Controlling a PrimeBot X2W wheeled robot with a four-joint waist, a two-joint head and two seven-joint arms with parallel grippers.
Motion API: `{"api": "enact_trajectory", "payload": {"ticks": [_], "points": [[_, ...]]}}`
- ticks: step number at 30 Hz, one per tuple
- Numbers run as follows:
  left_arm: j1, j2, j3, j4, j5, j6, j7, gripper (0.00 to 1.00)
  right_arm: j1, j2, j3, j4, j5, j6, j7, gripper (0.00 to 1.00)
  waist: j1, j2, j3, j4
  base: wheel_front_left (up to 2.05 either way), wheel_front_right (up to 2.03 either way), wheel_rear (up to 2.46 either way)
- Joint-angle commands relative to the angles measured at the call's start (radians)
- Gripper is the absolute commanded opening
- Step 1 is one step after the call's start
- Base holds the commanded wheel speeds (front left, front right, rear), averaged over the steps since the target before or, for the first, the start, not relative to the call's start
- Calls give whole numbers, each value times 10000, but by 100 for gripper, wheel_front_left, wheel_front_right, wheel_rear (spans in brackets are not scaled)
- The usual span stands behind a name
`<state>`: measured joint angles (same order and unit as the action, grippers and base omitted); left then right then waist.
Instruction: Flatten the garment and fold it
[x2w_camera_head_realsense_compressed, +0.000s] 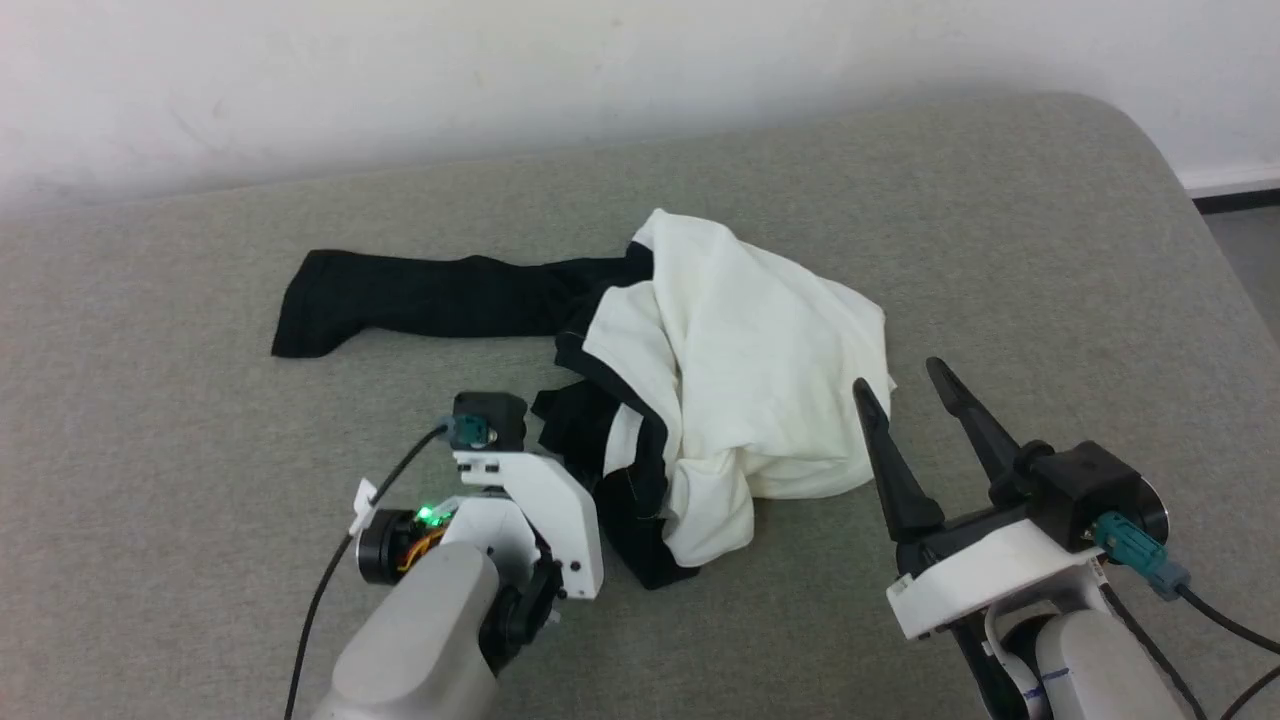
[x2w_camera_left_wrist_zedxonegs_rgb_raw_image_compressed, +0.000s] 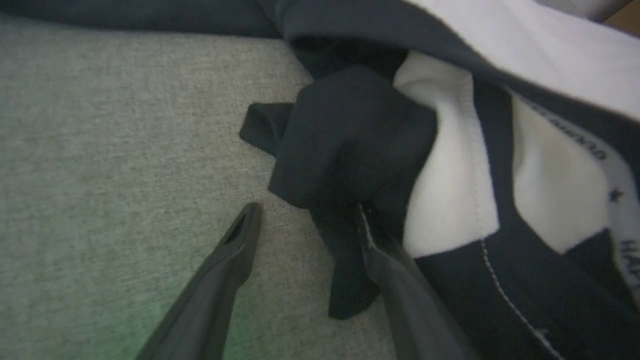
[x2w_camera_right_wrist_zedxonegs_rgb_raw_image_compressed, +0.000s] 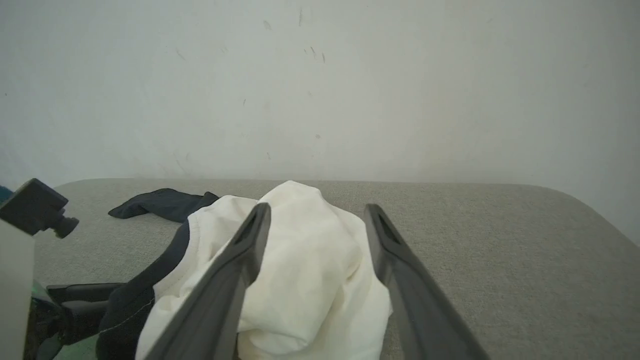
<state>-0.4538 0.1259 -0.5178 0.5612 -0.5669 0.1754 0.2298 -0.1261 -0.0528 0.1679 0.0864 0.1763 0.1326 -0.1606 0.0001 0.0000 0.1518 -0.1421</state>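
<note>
The garment (x2w_camera_head_realsense_compressed: 745, 370) lies crumpled on the grey padded surface (x2w_camera_head_realsense_compressed: 180, 440), with one black sleeve stretched toward 9 o'clock. The left gripper (x2w_camera_left_wrist_zedxonegs_rgb_raw_image_compressed: 305, 225) is at its 7 o'clock, jaws apart, one finger seemingly touching black cloth. The right gripper (x2w_camera_head_realsense_compressed: 897, 378) is at 4 o'clock, jaws apart.

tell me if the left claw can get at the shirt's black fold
Probably yes: the left claw is open right at the shirt, one finger up against the black fold, with nothing lying in between.
</note>
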Motion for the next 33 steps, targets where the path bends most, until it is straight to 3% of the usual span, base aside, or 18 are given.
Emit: {"api": "enact_trajectory", "payload": {"ticks": [1,3,4,5,6,9,15,22,26,28,29,30,33], "points": [[-151,-24,-29,77,-63,-77,101,100,-129,26,1,32,43,-19,-65,100,-1,0,89,-130,0,0,0],[-192,-19,-122,214,-177,-202,544,100,-111,26,-23,80,44,-19,-104,100,-1,0,103,-149,0,0,0],[-220,-2,-146,220,-203,-253,631,56,-107,26,-38,100,52,-19,-121,100,-1,0,108,-143,0,0,0],[-248,10,-119,176,-224,-286,556,19,-104,26,-50,120,58,-19,-136,100,-1,0,111,-127,0,0,0],[-257,-1,-74,123,-268,-339,423,0,-104,26,-44,133,75,-19,-141,100,-1,0,107,-91,0,0,0],[-226,-39,92,-10,-366,-423,-146,0,-110,26,-25,137,91,-19,-136,100,-1,0,64,88,0,0,0],[462,202,970,-507,-525,98,-1947,0,-94,26,-77,163,60,-19,-126,100,-1,0,-160,554,0,0,0],[2690,1195,2442,-2223,-1016,1236,-2864,0,145,26,-253,108,-40,-19,-45,100,-1,0,-402,1139,0,0,0],[4031,1789,3020,-3237,-1056,2112,-2670,0,250,26,-271,36,-96,-19,44,100,-1,0,-479,1451,0,0,0],[4460,1918,3137,-3668,-1132,2340,-2455,0,290,26,-278,-19,-110,-19,93,100,-1,0,-511,1586,0,0,0],[4598,1981,3119,-3850,-1137,2376,-2344,40,295,26,-267,-42,-120,-19,119,100,-1,0,-519,1630,0,0,0],[4695,2054,3074,-4006,-1103,2419,-2235,100,286,26,-246,-53,-129,-19,140,100,-1,0,-522,1657,0,0,0],[4622,2119,2865,-4446,-863,2478,-2223,100,239,26,-203,-73,-142,-19,183,100,-1,0,-520,1690,0,0,0]]}}
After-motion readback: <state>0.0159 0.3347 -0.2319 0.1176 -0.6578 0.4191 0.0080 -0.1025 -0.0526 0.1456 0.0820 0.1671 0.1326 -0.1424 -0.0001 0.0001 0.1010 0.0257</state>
